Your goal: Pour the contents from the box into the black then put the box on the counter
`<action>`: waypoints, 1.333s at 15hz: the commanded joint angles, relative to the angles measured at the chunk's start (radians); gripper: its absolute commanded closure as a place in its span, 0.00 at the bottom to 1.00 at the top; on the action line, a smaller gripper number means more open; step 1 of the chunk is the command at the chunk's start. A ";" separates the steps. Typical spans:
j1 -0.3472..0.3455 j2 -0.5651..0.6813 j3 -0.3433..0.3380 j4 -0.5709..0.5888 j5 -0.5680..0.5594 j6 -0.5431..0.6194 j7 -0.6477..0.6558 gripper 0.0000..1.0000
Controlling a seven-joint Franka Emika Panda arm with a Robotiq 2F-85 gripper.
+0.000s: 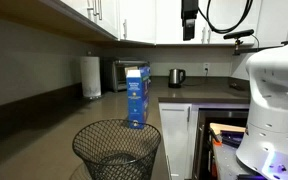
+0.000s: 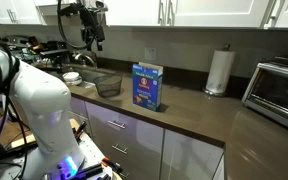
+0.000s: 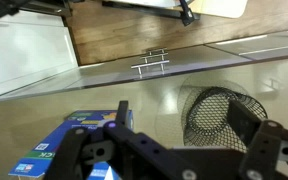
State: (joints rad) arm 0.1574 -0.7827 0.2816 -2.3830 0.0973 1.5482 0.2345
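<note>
Jaws stand apart with nothing between them, as far as the blurred wrist view allows. The gripper [image 2: 94, 38] hangs high above the counter [image 2: 184, 120]. The box [image 2: 147, 86] stands upright there, untouched, just beside the black mesh bin [image 2: 109, 86]. Contents not visible.

Step in hand: approach, pre-grasp.

Next move: descend, clamp the box's narrow sides, lift, tip over the bin rim.

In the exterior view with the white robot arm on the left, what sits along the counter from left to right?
black wire basket → blue box → paper towel roll → toaster oven
</note>
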 commanded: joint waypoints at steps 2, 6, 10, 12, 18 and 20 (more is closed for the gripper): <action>0.001 0.001 0.000 0.003 -0.001 -0.002 0.001 0.00; 0.001 0.001 0.000 0.003 -0.001 -0.002 0.001 0.00; 0.001 0.001 0.000 0.003 -0.001 -0.002 0.001 0.00; 0.001 0.001 0.000 0.003 -0.001 -0.002 0.001 0.00; -0.034 0.028 -0.023 0.029 -0.009 0.025 0.017 0.00; -0.067 0.045 -0.040 0.045 -0.012 0.057 0.037 0.00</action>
State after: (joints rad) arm 0.1315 -0.7793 0.2606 -2.3780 0.0940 1.5724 0.2356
